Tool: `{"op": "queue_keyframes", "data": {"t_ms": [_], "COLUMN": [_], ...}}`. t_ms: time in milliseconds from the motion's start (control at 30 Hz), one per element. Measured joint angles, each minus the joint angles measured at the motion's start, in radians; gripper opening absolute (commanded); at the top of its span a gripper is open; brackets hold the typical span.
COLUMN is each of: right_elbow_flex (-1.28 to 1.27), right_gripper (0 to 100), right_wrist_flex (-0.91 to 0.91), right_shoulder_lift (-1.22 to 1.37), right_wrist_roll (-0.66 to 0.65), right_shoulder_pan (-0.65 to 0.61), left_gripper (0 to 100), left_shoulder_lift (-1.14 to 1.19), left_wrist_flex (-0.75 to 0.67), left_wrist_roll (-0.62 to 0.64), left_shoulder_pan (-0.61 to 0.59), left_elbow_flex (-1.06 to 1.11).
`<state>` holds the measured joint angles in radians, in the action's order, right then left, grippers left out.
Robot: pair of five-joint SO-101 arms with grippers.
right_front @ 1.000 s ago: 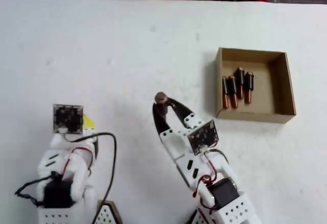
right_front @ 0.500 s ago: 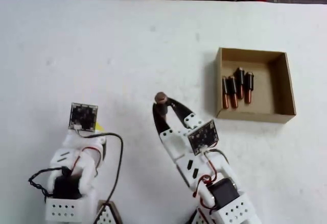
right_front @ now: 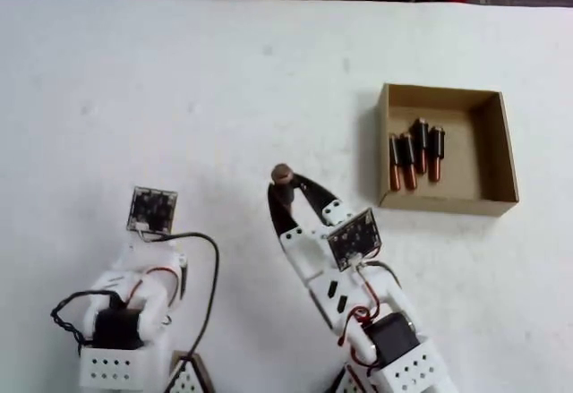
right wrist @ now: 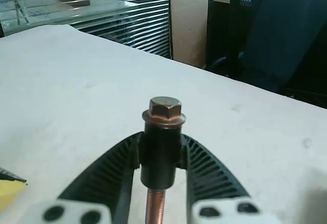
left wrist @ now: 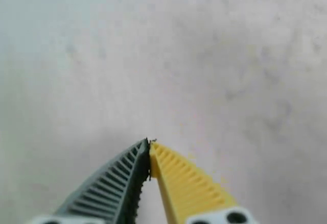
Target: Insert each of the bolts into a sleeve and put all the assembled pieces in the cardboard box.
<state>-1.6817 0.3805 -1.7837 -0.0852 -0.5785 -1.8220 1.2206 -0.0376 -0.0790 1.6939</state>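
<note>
A copper bolt (right wrist: pixel 163 110) seated in a black sleeve (right wrist: pixel 159 155) stands upright, the sleeve pinched by the right gripper (right wrist: pixel 161 140) above the white table (right_front: pixel 224 80), near the cardboard box (right_front: pixel 445 203) holding four assembled pieces (right_front: pixel 414 156). The left gripper (left wrist: pixel 149 150) hangs over the table, pressed together and empty.

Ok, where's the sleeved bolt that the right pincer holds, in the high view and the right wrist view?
High view: sleeved bolt at the middle of the table, left of the cardboard box.
Right wrist view: sleeved bolt at picture centre.
Shared landmark: the right pincer gripping its black sleeve.
</note>
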Motion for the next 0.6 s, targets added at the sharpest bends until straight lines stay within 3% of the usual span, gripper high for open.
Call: {"op": "queue_keyframes", "data": {"t_ms": [133,400,600], "right_elbow_flex": [0.0,0.018,0.163], "right_gripper": [1.7,1.6,1.6], "right_wrist_flex": [0.018,0.051,0.31], "right_shoulder_lift": [0.0,0.0,0.0], "right_wrist_roll": [0.0,0.0,0.0], "right_shoulder_pan": [0.021,0.193,0.35], "left_gripper": [2,2,2], "left_shoulder_lift": [0.0,0.0,0.0], "left_wrist_flex": [0.06,0.061,0.061], "left_wrist_roll": [0.0,0.0,0.0], "left_shoulder_pan": [0.0,0.0,0.017], "left_elbow_flex": [0.0,0.0,0.0]}}
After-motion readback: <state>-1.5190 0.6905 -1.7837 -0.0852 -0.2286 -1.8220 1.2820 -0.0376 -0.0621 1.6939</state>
